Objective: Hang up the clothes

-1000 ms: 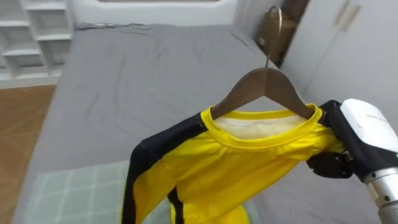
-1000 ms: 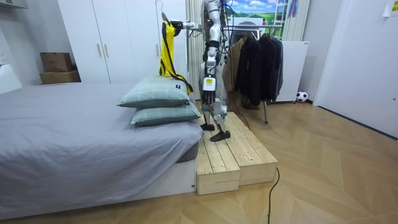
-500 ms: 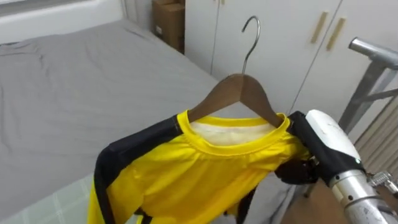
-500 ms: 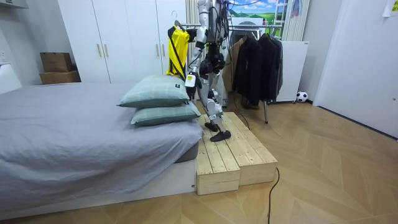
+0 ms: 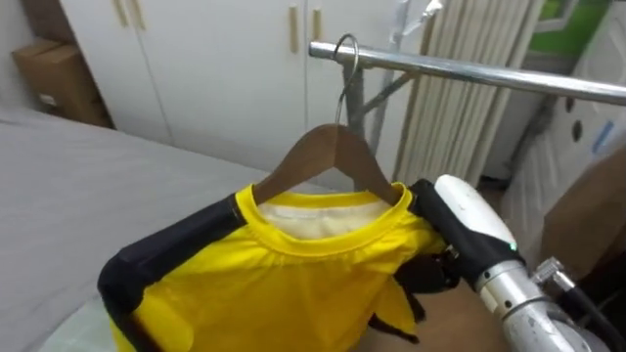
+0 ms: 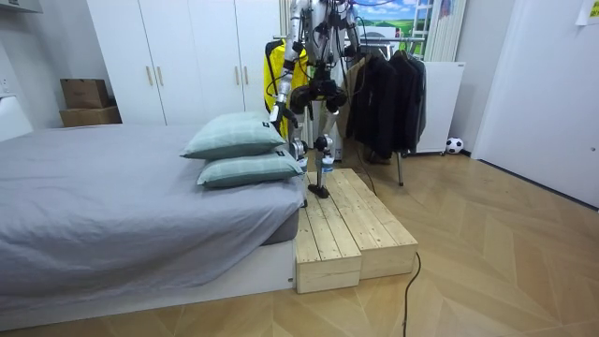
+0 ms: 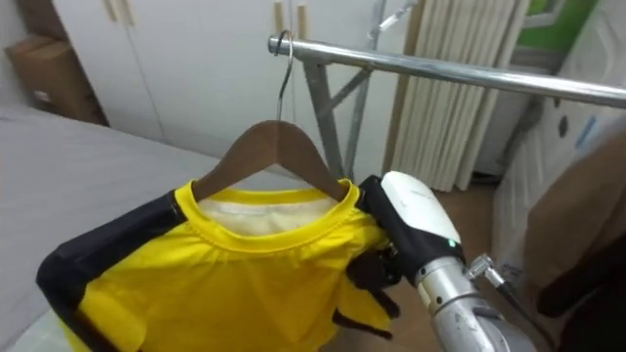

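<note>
Grey bed [image 6: 112,201], two stacked pillows [image 6: 234,140] on it

Right arm comes in from lower right, forearm angled up and to left, wrist about in line with forearm. Right hand [image 5: 462,220] held back-up, white cover on top. Dark fingers [image 5: 427,276] curled underneath, closed on shoulder of yellow shirt [image 5: 293,279]. Left arm down along torso in room view, left hand [image 6: 277,109] low at side, too small to read. Body upright.
</note>
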Controlling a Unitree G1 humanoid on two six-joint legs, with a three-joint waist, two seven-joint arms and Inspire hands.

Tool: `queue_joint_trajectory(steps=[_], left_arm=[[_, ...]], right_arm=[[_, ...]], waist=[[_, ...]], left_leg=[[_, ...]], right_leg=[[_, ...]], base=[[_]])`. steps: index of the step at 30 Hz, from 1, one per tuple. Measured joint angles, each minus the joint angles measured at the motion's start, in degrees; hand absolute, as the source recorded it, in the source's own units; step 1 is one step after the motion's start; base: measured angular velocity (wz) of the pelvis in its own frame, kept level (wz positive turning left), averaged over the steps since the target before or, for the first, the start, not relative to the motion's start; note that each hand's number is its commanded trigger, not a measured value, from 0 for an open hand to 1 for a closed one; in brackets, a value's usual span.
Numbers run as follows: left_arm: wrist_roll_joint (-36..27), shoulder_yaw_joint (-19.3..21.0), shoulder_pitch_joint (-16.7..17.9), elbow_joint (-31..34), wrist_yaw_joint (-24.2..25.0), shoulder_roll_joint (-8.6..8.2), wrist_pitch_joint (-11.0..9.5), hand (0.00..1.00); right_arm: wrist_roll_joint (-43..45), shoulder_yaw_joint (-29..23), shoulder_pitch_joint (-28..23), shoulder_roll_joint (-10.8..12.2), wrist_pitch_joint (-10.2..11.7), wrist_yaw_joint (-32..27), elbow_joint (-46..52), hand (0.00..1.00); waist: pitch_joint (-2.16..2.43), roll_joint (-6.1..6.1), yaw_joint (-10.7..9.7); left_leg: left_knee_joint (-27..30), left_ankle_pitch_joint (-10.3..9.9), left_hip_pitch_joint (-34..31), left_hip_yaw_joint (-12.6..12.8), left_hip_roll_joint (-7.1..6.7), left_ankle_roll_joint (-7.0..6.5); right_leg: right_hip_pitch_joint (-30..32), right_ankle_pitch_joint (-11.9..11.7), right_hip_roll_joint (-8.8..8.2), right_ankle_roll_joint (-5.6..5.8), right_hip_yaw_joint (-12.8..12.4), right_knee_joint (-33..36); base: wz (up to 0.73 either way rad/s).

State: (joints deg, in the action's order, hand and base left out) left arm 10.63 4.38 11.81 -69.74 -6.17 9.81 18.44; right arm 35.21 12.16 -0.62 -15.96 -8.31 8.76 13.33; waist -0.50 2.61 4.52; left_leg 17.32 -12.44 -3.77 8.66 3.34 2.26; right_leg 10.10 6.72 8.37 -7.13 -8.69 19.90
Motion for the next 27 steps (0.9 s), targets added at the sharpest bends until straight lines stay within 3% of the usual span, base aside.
queue_joint_trajectory(steps=[4,14,21,27], left_arm=[[-1.15,-0.04,-0.97,-0.03,-0.12,-0.05,0.0,0.0],[-1.15,0.03,-0.14,-1.25,-0.12,-0.86,-0.09,0.0],[-1.06,1.64,0.38,-1.25,0.18,-0.93,-0.18,0.0],[-1.08,3.86,0.73,-1.92,0.46,-1.22,-0.3,0.0]], right_arm=[[1.36,-1.14,0.01,-0.16,0.0,-0.04,0.03,1.0],[4.12,-5.31,-0.02,-0.1,-0.61,-0.13,3.15,1.0],[6.97,-7.42,-0.98,-0.16,-0.65,-2.43,3.62,1.0],[8.22,-8.05,-1.9,-0.2,-0.49,-2.62,4.98,1.0]], waist=[[0.18,0.23,-1.78],[0.21,-0.05,-3.27],[0.38,0.31,-3.29],[0.28,0.5,-3.24]], left_leg=[[0.36,0.4,0.03,1.27,0.05,-0.3],[-2.0,0.53,2.35,1.99,-0.08,-0.77],[-2.87,0.63,3.9,2.53,-0.2,-0.63],[-3.9,0.17,5.39,5.13,0.13,-1.03]], right_leg=[[0.2,-1.2,0.36,0.6,-0.37,-1.16],[-1.69,-1.66,1.82,0.54,-4.17,-2.44],[-2.61,-1.45,1.96,0.91,-5.32,-3.29],[-3.19,-1.5,2.46,1.22,-6.99,-4.24]], base=[[-0.16],[-0.17],[-0.06],[-0.16]])
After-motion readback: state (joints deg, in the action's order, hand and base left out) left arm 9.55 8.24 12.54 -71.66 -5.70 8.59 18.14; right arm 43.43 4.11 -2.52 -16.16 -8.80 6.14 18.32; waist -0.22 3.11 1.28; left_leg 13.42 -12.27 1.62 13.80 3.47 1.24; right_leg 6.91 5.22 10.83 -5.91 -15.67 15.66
